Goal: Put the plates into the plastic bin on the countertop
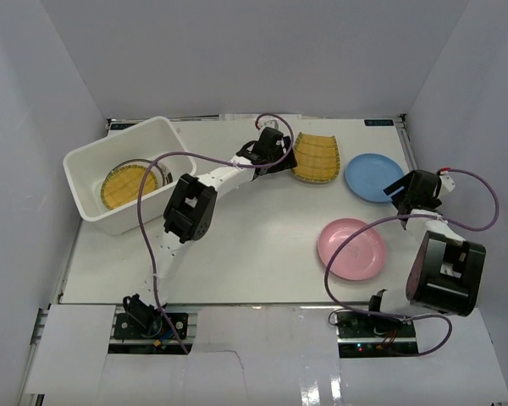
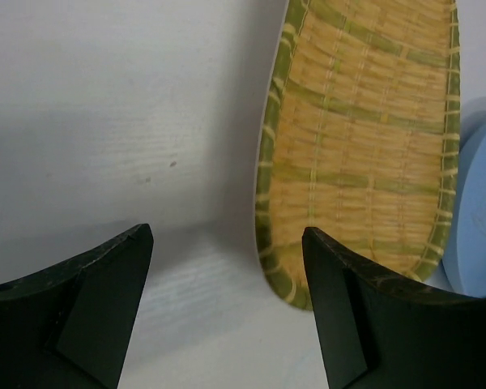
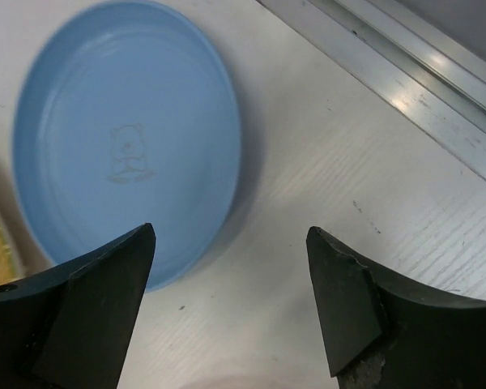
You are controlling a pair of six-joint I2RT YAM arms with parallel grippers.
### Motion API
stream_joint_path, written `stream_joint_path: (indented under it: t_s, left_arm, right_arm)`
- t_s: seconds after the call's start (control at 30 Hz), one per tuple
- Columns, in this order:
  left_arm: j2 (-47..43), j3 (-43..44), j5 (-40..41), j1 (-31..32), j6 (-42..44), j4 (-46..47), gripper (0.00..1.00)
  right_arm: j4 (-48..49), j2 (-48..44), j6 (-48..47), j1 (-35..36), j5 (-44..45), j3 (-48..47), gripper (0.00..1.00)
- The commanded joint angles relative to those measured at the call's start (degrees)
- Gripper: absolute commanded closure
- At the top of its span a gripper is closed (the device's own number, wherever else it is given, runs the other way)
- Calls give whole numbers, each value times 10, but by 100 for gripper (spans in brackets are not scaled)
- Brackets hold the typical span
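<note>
The white plastic bin [image 1: 86,161] stands at the far left of the countertop [image 1: 254,245] and holds a round yellow woven plate [image 1: 123,186] lying on other dishes. A rectangular yellow woven plate [image 1: 316,157] lies at the back centre. My left gripper [image 1: 285,157] is open at its left edge; in the left wrist view the plate [image 2: 364,138] has its near corner between the fingers of the gripper [image 2: 227,243]. A light blue plate [image 1: 374,177] lies to its right. My right gripper [image 1: 396,191] is open and empty by its right rim [image 3: 121,138]. A pink plate [image 1: 351,249] lies nearer.
Pale grey walls close in the countertop on three sides. A metal rail [image 3: 421,73] runs along the right edge close to my right gripper [image 3: 231,239]. Purple cables loop over both arms [image 1: 190,207].
</note>
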State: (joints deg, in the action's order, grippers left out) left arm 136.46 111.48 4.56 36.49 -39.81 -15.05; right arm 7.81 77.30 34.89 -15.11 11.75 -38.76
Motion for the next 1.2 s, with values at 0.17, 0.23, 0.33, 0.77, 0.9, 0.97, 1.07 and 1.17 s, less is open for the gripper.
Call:
stream_joint_path:
  t_s: [0.17,0.23,0.33,0.77,0.9,0.97,1.07,1.17]
  left_arm:
    - [107,172,-8,1,13,-18,39]
    - [109,170,-10,1,11,-10,63]
    - [104,154,-12,1,11,4,79]
    - [-85,64,-42,-1,-2,67,100]
    - [-192,94,-42,-19,17,34,100]
    - [-256,83,-38,-50,32,-12,100]
    - [-361,-53,-34,-122,27,-24,100]
    - [-525,-180,-31,-218,12,-21,100]
  right_arm:
    - [40,125,-20,-17,-36,-41,38]
    - [58,139,-13,-16,-58,-38,63]
    - [70,136,-1,-17,-70,-32,92]
    - [36,-112,18,-17,-108,-38,92]
    - [-3,-179,8,-18,-167,-96,92]
    - [-32,-195,0,-17,-194,-124,92]
    - [-60,-206,-7,2,-258,-182,92]
    - [-77,-190,-18,96,-245,-234,92]
